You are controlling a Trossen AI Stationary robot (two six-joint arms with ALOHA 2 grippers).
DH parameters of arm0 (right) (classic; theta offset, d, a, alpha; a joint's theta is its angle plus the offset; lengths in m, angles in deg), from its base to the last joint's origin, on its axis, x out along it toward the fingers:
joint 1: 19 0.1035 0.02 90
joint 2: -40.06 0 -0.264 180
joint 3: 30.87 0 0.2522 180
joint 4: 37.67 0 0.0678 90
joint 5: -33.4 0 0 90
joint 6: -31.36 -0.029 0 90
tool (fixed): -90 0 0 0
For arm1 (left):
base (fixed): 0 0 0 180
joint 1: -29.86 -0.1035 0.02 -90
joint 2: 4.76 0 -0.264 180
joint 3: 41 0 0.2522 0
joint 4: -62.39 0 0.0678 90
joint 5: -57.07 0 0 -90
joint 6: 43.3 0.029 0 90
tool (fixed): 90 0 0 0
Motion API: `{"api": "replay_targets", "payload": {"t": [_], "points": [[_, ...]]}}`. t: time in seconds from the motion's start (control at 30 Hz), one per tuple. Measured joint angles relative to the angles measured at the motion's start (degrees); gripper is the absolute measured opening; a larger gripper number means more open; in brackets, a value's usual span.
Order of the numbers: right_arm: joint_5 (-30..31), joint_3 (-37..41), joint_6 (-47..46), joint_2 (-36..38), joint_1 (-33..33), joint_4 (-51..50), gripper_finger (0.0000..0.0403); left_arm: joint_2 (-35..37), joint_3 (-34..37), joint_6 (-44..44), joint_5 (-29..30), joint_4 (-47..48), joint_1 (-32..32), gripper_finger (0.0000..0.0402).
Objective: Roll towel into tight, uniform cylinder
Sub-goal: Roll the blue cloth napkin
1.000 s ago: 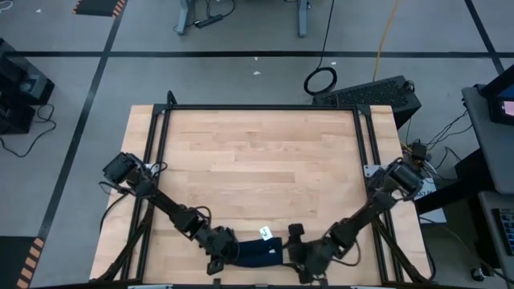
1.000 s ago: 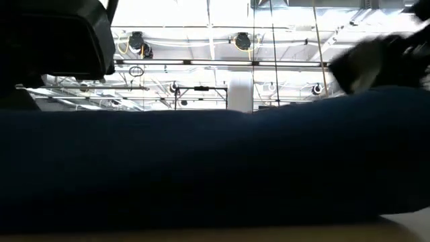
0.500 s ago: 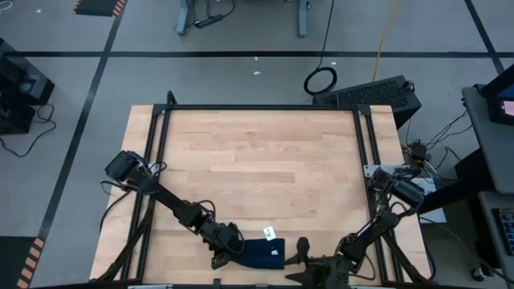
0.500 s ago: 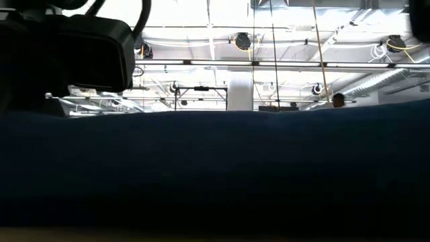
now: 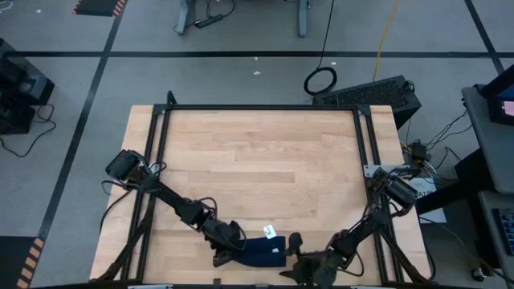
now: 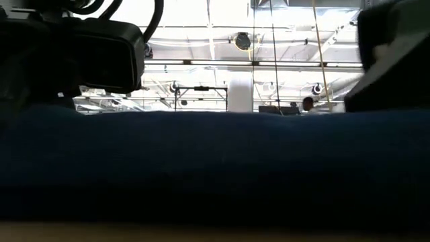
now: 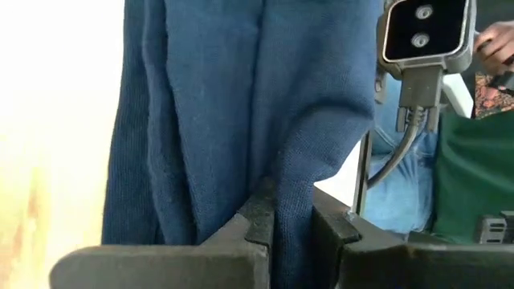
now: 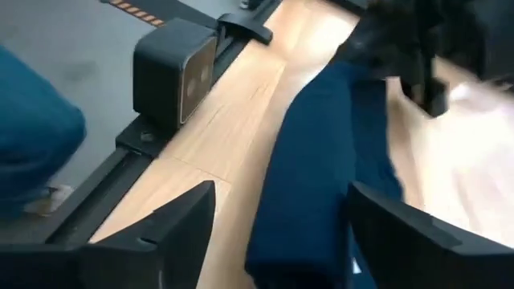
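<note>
Lying bunched along the bottom edge of the pale wooden table (image 5: 257,168), at lower centre of the high view, the dark navy blue soft towel (image 5: 261,251) shows its small white tag (image 5: 269,231) at its upper edge. At its left end the left gripper (image 5: 227,249) pinches a fold of the cloth between closed fingers (image 7: 259,218), much where it was half a second ago. The right gripper (image 5: 295,258), which then sat slightly higher in the high view, is now just beside the towel's right end, its fingers (image 8: 173,221) spread wide and empty on either side of the cloth. In the low view the towel (image 6: 215,168) fills the frame as a dark band, hiding the table behind it; the dark shapes at upper left and upper right are cut off.
</note>
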Motion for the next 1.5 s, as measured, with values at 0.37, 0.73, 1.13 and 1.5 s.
{"api": "replay_targets", "payload": {"t": [0.37, 0.73, 1.13, 1.5], "points": [[-2.93, -0.02, -9.05, 0.0, -3.03, -1.19, 0.0136, -0.02, 0.0, 0.51, -0.04, 0.04, -0.11, 0.0042], [-10.23, -0.02, -25.01, 0.07, -6.88, -2.29, 0.0017, -0.02, 0.0, 4.76, 0.29, 0.13, 0.48, 0.0051], [-15.01, -0.11, -40.85, 1.55, -10.17, -2.02, 0.0008, 10.64, -0.04, 9.93, -0.36, 12.4, 4.82, 0.0206], [-21.55, -0.1, -57.51, 2.1, -15.12, -2.13, 0.0008, 12.95, -0.11, 24.53, 46.79, 8.93, 22.03, 0.0219]]}}
